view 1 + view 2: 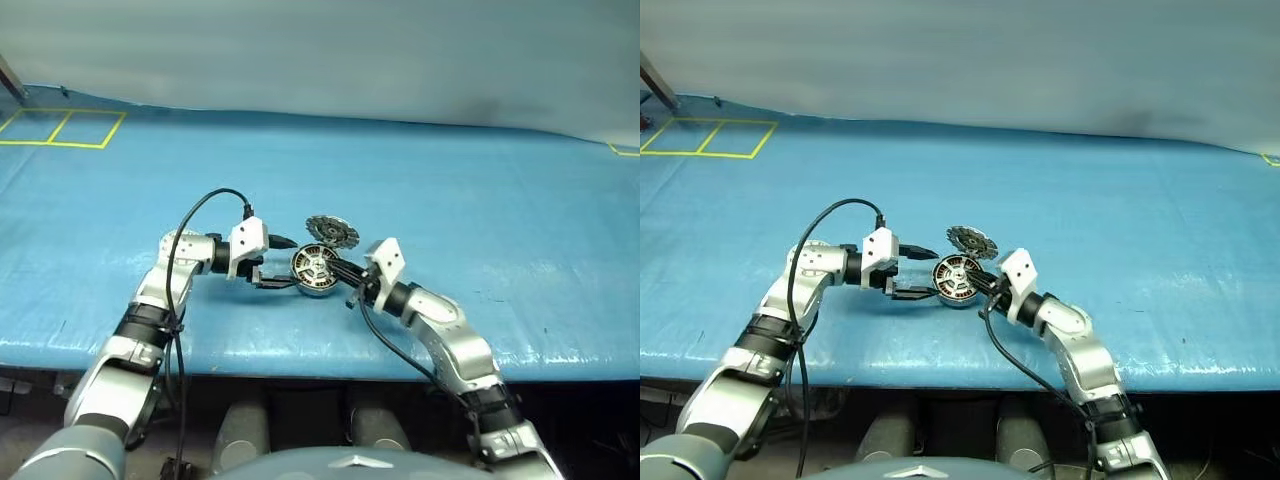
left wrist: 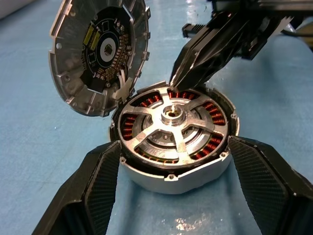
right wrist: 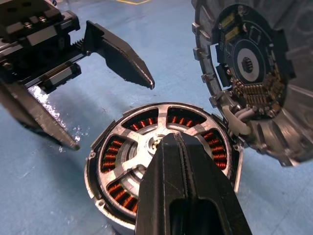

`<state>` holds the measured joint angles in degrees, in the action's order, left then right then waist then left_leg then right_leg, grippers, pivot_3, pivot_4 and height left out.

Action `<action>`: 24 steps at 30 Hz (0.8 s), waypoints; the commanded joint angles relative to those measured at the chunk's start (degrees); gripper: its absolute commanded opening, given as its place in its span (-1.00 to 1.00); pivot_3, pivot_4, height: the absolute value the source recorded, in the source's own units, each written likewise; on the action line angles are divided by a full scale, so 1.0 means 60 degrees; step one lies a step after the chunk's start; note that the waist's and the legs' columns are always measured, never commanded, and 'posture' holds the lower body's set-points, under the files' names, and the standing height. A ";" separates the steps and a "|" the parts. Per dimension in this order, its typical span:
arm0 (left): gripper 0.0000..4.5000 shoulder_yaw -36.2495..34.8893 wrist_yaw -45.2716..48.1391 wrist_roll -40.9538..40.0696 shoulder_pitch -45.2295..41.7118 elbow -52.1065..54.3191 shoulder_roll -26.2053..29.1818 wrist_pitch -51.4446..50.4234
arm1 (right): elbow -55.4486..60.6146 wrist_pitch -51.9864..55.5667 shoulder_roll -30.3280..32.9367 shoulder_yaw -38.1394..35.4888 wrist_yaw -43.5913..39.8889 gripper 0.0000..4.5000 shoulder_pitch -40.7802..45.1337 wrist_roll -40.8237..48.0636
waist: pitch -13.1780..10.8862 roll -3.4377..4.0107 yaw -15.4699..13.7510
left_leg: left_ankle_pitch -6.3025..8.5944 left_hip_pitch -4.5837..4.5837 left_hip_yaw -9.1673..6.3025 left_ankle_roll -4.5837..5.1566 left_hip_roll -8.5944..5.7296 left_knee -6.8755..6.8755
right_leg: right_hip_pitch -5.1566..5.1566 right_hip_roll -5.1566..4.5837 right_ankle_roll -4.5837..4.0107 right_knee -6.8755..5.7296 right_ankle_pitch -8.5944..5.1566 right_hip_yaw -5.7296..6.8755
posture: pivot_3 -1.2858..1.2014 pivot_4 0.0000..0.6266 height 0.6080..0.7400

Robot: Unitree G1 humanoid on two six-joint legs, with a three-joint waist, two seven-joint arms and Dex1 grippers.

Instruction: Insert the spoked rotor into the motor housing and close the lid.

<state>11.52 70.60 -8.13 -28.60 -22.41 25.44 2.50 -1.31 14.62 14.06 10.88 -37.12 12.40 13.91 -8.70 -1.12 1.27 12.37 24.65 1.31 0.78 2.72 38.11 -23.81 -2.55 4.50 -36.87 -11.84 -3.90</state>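
The raised lid [image 2: 98,51] and right gripper [image 2: 186,73] crowd the motor housing [image 2: 173,132], apparently.

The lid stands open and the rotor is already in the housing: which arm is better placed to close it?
Probably the right: its shut end effector is free beside the lid, while the left's fingers flank the housing.

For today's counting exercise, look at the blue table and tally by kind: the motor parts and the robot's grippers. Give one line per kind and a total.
Spoked rotor, seated in the housing: 1
Motor housing: 1
Lid, standing open: 1
Grippers: 2 (left gripper open either side of the housing, right gripper shut, tips over the rotor)
Total: 5
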 commanded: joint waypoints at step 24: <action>0.69 -0.0894 -0.0944 -0.1171 0.1428 0.1774 0.0399 -0.1337 | -0.1593 0.1223 0.0139 0.1813 0.0446 -1.00 0.0877 -0.2445 | 0.0066 -0.0003 0.0138 | -0.0001 -0.0061 0.0000 -0.0003 0.0003 -0.0034 | 0.0032 0.0002 -0.0009 -0.0001 -0.0009 0.0002 | 0.03 -0.52 1.00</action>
<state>7.31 65.07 -14.13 -20.11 -14.58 27.40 -5.66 -6.53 18.93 14.02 18.16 -34.90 20.80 2.67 -8.31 -1.13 2.10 12.36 24.17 1.32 0.77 2.74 37.85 -23.54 -2.54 4.41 -36.87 -11.92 -3.89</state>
